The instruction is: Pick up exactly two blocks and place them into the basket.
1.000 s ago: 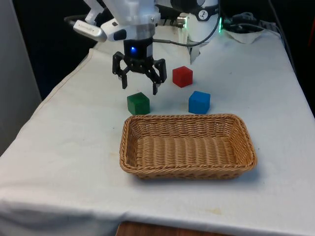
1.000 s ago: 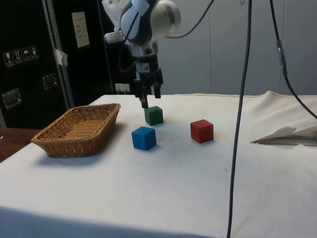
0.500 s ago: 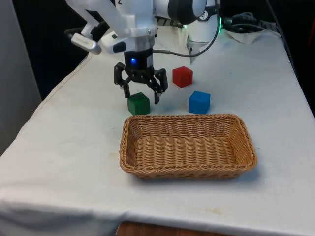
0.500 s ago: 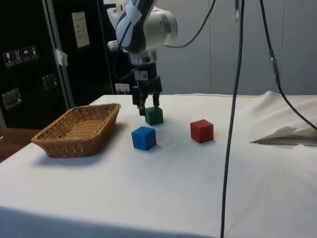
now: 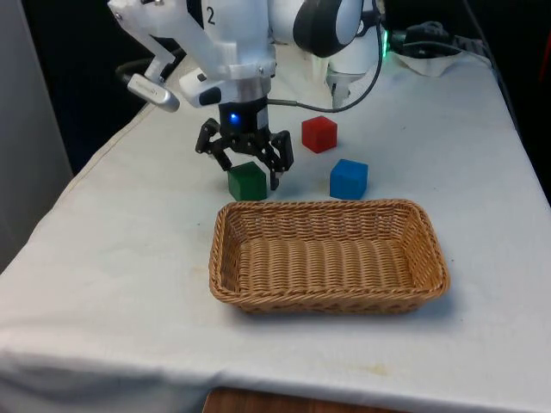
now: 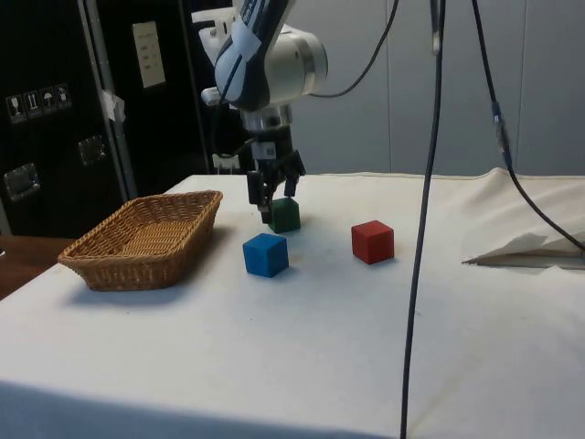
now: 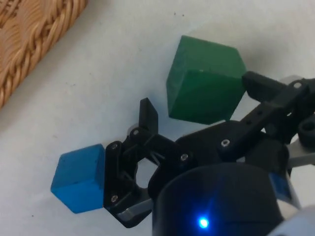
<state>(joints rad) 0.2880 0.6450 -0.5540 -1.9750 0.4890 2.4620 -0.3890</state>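
A green block (image 5: 247, 182) (image 6: 285, 217) (image 7: 204, 81) rests on the white cloth just behind the wicker basket's (image 5: 331, 210) (image 6: 137, 265) (image 7: 29, 34) far rim. My gripper (image 5: 248, 170) (image 6: 274, 194) (image 7: 206, 101) is down over it and open, one finger on each side; one fingertip (image 7: 147, 114) stands slightly off the block's face. A blue block (image 5: 349, 179) (image 6: 266, 254) (image 7: 78, 177) lies to the front view's right of the green one. The red block (image 5: 319, 134) (image 6: 373, 241) sits farther back. The basket holds nothing.
Black cables (image 6: 420, 201) hang down in the side view's foreground. A rumpled fold of cloth (image 6: 526, 249) lies at the table's far end near the robot base. The table's edge (image 5: 95, 163) runs along the front view's left.
The gripper has come down from above the green block, and its fingers now straddle it. The blue and red blocks and the basket have stayed put.
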